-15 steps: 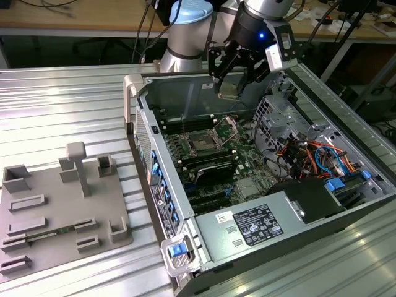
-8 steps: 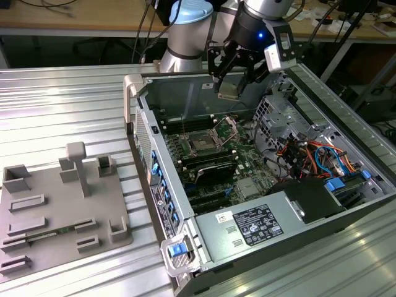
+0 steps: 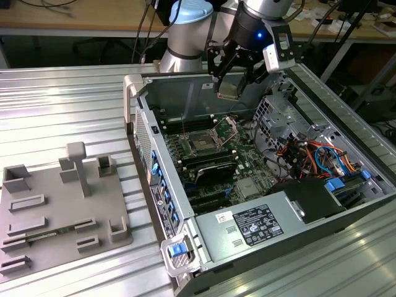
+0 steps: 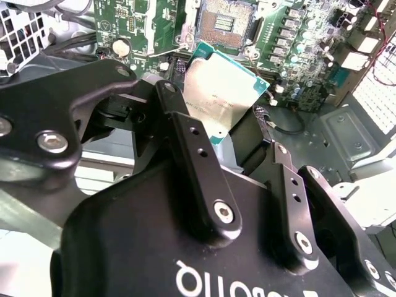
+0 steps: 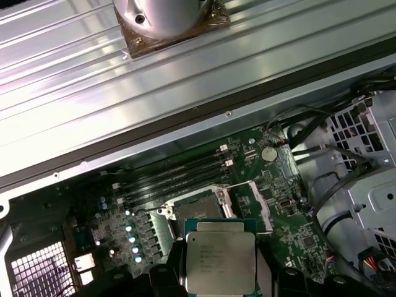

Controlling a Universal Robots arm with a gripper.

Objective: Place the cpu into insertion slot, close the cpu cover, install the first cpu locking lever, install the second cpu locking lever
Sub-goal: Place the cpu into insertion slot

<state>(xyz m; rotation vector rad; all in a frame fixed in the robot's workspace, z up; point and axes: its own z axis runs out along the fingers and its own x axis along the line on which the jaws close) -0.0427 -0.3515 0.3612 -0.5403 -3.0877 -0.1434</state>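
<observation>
The cpu point(image 3: 228, 88) is a flat silver square with a green edge, and my gripper point(image 3: 230, 79) is shut on it, hanging above the open computer case. In both wrist views the cpu point(image 4: 219, 99) point(image 5: 219, 258) sits between the black fingers point(image 4: 185, 133), held by its opposite edges. Below it on the green board lies the insertion slot point(image 3: 201, 143) point(image 4: 226, 21) point(image 5: 199, 209), dark, square and uncovered. The cpu cover point(image 3: 229, 128) stands tilted up beside the slot, toward the exterior view's right. The chip hovers clear of the socket.
Long black memory slots point(image 3: 210, 166) run beside the socket. A grey box with a white label point(image 3: 253, 226) fills the case's near end. A drive cage and coloured cables point(image 3: 309, 154) crowd the exterior view's right. A grey fixture plate point(image 3: 62, 210) lies on the ribbed table.
</observation>
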